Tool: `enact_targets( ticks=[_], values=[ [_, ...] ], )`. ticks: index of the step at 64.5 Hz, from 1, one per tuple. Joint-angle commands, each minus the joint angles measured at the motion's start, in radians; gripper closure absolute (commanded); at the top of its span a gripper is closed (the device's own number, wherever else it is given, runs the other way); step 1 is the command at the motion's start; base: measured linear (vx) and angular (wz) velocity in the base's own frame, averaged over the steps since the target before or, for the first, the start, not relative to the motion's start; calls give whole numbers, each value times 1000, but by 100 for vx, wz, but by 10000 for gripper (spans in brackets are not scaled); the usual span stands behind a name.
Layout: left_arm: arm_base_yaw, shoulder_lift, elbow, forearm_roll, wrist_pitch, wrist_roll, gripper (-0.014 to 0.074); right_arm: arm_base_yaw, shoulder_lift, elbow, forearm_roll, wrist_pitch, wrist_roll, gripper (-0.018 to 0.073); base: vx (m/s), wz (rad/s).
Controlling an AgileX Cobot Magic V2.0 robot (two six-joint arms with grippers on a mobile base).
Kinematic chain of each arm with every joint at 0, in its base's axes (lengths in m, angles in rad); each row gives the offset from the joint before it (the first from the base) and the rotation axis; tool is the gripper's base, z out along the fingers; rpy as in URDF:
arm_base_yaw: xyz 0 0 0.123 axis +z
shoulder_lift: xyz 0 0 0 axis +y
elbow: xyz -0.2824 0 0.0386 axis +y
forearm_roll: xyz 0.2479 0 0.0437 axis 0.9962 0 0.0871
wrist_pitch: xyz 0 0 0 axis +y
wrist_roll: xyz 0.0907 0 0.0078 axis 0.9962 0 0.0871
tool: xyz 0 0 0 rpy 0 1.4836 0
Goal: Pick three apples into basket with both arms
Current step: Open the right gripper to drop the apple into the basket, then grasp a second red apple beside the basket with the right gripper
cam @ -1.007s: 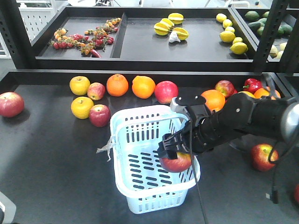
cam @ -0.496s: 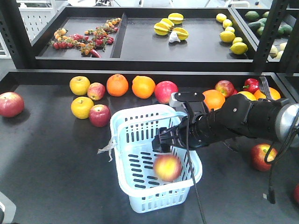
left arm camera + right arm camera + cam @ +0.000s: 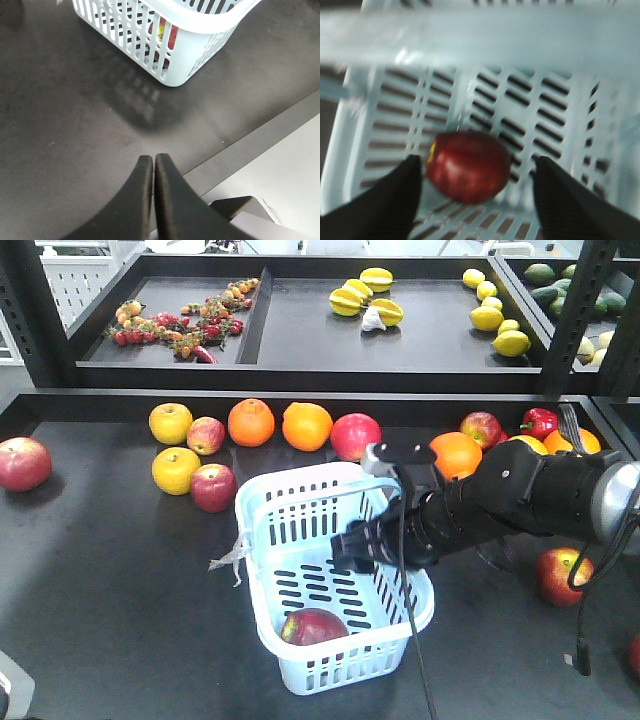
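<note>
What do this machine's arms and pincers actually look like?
The right arm is bulky and black, with a silver-grey block near the wrist and a thin black cable dangling. The right gripper and left gripper both have dark, tapering fingers.

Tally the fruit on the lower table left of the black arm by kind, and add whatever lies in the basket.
Red apples on the table: 4
Yellow apples: 2
Oranges: 2
Red apple in the basket: 1
Total: 9
</note>
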Motion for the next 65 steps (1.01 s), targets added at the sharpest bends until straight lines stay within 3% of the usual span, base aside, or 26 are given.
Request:
enact_targets(
  ticks=[1, 12, 24, 36, 45, 51, 58, 65],
  values=[
    [-2, -2, -25, -21, -49, -7, 604, -2, -69, -26, -1, 77, -15, 265, 0, 0],
    [-2, -2, -25, -21, -49, -7, 604, -2, -165, -25, -62, 157, -12, 575, 0, 0],
    [-2, -2, -25, -21, -49, -7, 604, -24, -319, 9, -154, 180, 79, 565, 0, 0],
    [-2, -2, -25, -21, -49, -7, 604, -112, -473, 121, -401, 144, 244, 564, 0, 0],
    [-2, -2, -25, -21, -49, -7, 604, -245, -549, 166, -564, 120, 362, 564, 0, 0],
    [-2, -2, -25, -21, -49, -7, 604, -388, -549, 161, -609, 99, 419, 564, 0, 0],
    [-2, -2, -25, -21, -49, -7, 604, -541, -511, 149, -601, 95, 387, 563, 0, 0],
    [-2, -2, -25, -21, -49, -7, 604, -628, -441, 112, -553, 108, 305, 547, 0, 0]
  ],
)
